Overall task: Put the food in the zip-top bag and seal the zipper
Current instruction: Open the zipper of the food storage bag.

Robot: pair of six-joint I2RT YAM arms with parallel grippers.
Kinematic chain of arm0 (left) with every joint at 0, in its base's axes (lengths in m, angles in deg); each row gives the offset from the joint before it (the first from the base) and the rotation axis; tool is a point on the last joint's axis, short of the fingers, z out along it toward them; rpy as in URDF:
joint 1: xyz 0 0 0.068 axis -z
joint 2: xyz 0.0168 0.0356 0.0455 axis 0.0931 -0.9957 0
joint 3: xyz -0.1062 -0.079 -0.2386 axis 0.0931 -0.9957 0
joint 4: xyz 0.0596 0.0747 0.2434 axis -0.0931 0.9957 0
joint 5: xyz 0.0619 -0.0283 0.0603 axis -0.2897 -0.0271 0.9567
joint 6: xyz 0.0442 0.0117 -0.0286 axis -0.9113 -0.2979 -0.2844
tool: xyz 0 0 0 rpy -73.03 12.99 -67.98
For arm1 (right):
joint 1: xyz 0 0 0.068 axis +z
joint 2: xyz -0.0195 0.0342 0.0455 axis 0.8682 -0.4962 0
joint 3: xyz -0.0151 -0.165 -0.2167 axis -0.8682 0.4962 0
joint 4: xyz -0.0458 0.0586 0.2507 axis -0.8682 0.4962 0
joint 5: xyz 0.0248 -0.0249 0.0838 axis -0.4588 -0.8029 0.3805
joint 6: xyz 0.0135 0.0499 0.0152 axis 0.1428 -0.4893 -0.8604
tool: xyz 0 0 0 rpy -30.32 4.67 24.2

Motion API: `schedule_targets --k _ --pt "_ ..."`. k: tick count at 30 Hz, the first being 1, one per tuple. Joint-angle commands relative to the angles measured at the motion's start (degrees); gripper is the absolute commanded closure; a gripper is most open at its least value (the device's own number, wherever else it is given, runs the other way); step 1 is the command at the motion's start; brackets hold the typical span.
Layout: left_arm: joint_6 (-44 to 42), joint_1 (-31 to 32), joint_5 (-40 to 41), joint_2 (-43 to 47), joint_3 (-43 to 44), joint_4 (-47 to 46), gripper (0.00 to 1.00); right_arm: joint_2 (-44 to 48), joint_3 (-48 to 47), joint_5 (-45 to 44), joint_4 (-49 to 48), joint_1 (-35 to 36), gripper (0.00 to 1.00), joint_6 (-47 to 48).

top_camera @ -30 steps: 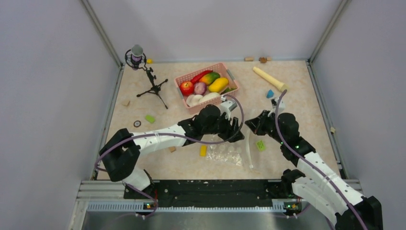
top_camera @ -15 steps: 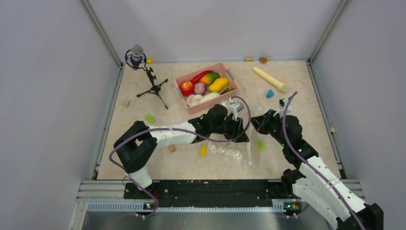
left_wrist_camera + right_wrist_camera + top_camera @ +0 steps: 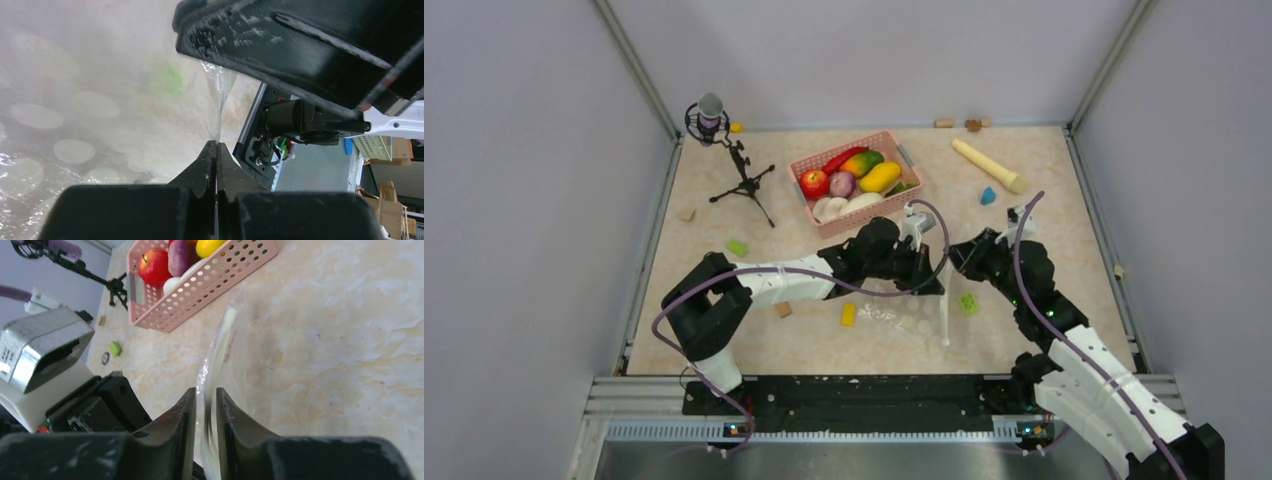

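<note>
Between the pressed-together fingers of my left gripper (image 3: 216, 146) lay a thin fold of the zip-top bag (image 3: 75, 125), its dotted film spreading to their left. Noted my right gripper (image 3: 205, 395) slightly open around the bag's mouth edge, the zipper (image 3: 223, 332) rising just beyond its tips. Farther ahead, the food (image 3: 172, 260) sat in the pink basket (image 3: 220, 285).

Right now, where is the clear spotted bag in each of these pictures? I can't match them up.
Top external: the bag lies mid-table between the two arms, with one edge lifted.
Left wrist: the bag fills the left half, its edge pinched in the left claw.
Right wrist: the bag edge rises between the right claw fingers.
Shared landmark: the pink basket, also in the right wrist view, but not in the left.
</note>
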Motion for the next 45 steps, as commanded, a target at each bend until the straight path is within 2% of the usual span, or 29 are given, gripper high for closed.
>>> schedule_targets --k 1,3,4,8,14,20,30,39,45 --pt "-1.2 0.0 2.3 3.0 -1.3 -4.6 1.0 -0.4 -1.4 1.3 0.7 0.3 0.63 1.2" --pt "-1.5 0.0 3.8 4.1 -2.4 -4.8 1.0 0.1 -2.1 0.7 2.9 0.4 0.44 2.0" --pt "-1.6 0.0 4.2 4.6 -3.0 -4.9 1.0 0.5 -2.5 0.5 3.9 0.3 0.39 2.5" --pt "-2.3 0.0 5.6 6.0 -3.8 -4.7 1.0 3.1 -2.7 0.6 8.4 0.4 0.31 4.0" --pt "-2.7 -0.1 7.7 6.8 -4.6 -4.5 1.0 8.1 -2.5 5.9 15.1 0.4 0.31 8.7" --pt "-2.1 -0.1 7.0 6.3 -4.4 -5.2 1.0 8.9 -1.8 10.4 15.4 0.4 0.33 11.1" --pt "-1.2 -0.1 6.3 5.8 -4.3 -5.5 1.0 4.0 -0.7 5.2 16.0 0.4 0.42 12.6" --pt "-1.4 -0.1 4.9 6.5 -4.9 -5.9 1.0 2.2 0.8 1.9 12.6 0.4 0.43 11.4" --pt "-1.3 -0.1 3.5 6.3 -5.3 -7.2 1.0 2.6 1.6 10.1 6.6 0.3 0.43 11.9"
